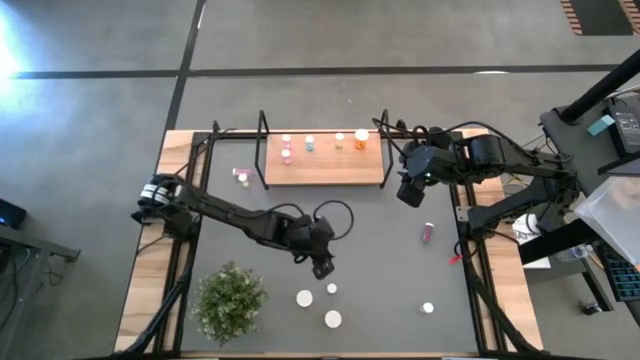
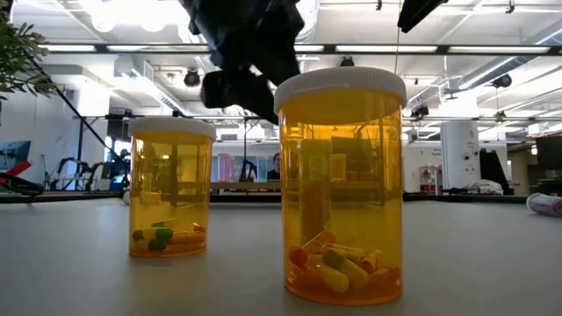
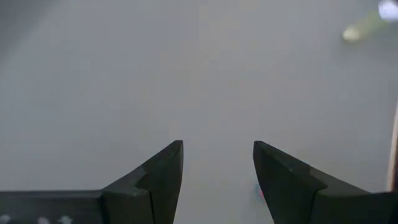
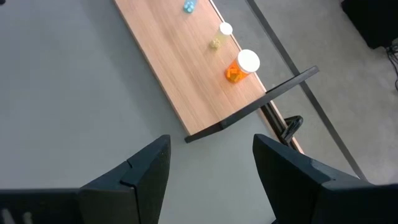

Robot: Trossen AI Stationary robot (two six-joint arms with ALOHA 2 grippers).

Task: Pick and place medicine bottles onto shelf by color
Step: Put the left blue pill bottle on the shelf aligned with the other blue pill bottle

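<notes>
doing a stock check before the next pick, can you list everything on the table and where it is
shelf: one, light wood with black wire ends, far middle of the table
bottles on the shelf: five, one orange at the right end, the rest small pink, blue and yellowish
pink bottle: one, lying on the mat left of the shelf
dark pink bottle: one, lying on the mat near the right edge
white-capped bottles: four, near edge of the mat, from to; two show orange in the low view
plant: one, green, near left
left gripper: open, empty, above the mat near the plant
right gripper: open, empty, off the shelf's right end
</notes>
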